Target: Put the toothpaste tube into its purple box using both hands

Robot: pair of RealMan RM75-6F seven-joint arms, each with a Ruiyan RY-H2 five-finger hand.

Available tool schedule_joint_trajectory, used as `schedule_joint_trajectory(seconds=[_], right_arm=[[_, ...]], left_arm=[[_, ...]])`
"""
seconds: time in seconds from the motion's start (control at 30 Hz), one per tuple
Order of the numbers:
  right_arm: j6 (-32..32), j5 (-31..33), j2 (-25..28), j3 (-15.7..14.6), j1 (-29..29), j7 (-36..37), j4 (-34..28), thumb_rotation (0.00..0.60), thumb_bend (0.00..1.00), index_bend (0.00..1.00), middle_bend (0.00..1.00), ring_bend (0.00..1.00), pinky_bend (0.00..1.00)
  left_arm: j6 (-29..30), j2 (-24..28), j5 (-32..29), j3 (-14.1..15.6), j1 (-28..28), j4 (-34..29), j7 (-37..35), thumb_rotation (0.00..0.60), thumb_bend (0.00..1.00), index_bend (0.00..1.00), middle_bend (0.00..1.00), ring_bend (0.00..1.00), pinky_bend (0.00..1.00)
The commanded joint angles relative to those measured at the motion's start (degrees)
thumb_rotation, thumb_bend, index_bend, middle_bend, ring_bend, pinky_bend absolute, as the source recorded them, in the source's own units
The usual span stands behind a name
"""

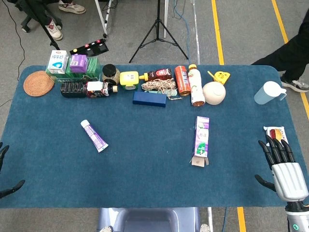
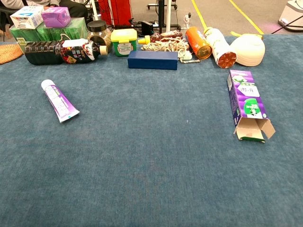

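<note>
A white and purple toothpaste tube [image 1: 94,136] [image 2: 59,100] lies flat on the blue table left of centre, cap toward the far left. The purple box [image 1: 201,140] [image 2: 247,103] lies flat right of centre, its open flap end facing the near edge. My right hand [image 1: 282,164] hovers above the table's right near edge, fingers spread, holding nothing, well right of the box. Only dark fingertips [image 1: 5,169] of my left hand show at the far left edge, apart and empty. Neither hand appears in the chest view.
A row of items lines the far side: a dark blue box [image 1: 149,98], bottles [image 1: 197,86], an orange can [image 1: 182,80], rope [image 1: 159,86], a cream bowl [image 1: 214,93], cartons [image 1: 57,62], a woven coaster [image 1: 38,82]. A pale blue jug [image 1: 268,93] stands far right. A packet [image 1: 276,133] lies by my right hand.
</note>
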Motion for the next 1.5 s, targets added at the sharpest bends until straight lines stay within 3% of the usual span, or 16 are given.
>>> schedule_joint_trajectory(seconds=[0.03, 0.23, 0.47, 0.67, 0.9, 1.33, 1.5], right_arm=[[0.0, 0.0, 0.0, 0.0, 0.0, 0.0, 0.0, 0.600, 0.00, 0.03, 0.00, 0.00, 0.01], [0.2, -0.4, 0.1, -0.2, -0.1, -0.1, -0.3, 0.600, 0.00, 0.03, 0.00, 0.00, 0.01], [0.1, 0.0, -0.2, 0.1, -0.1, -0.8, -0.6, 0.600, 0.00, 0.03, 0.00, 0.00, 0.01], [-0.6, 1.4, -0.3, 0.7, 0.2, -0.6, -0.4, 0.600, 0.00, 0.03, 0.00, 0.00, 0.01], [-0.9, 1.7, -0.2, 0.7, 0.3, -0.3, -0.2, 0.600, 0.00, 0.03, 0.00, 0.00, 0.01], [-1.1, 1.9, -0.1, 0.7, 0.4, 0.1, -0.1, 0.600, 0.00, 0.03, 0.00, 0.00, 0.01], [-1.4, 1.9, -0.2, 0.6, 0.4, 0.0, 0.0, 0.600, 0.00, 0.03, 0.00, 0.00, 0.01]], left_arm=[[-0.2, 0.1, 0.0, 0.1, 0.0, 0.0, 0.0, 0.600, 0.03, 0.00, 0.00, 0.00, 0.00], [-2.7, 0.8, 0.3, 1.0, -0.8, -0.3, -0.7, 0.600, 0.03, 0.00, 0.00, 0.00, 0.00], [-19.4, 7.9, -0.5, 2.5, -9.3, -3.3, -13.4, 0.600, 0.02, 0.00, 0.00, 0.00, 0.02], [-32.4, 11.3, -1.9, 0.5, -18.4, -2.6, -26.4, 0.600, 0.02, 0.00, 0.00, 0.00, 0.04], [-40.3, 9.5, -0.3, -1.2, -26.2, 1.7, -38.4, 0.600, 0.02, 0.00, 0.00, 0.00, 0.04], [-49.8, 5.1, 4.6, 2.8, -35.6, 8.5, -59.5, 0.600, 0.02, 0.00, 0.00, 0.00, 0.04], [-52.8, 4.1, 4.1, 3.8, -38.2, 11.1, -63.7, 0.600, 0.02, 0.00, 0.00, 0.00, 0.04]])
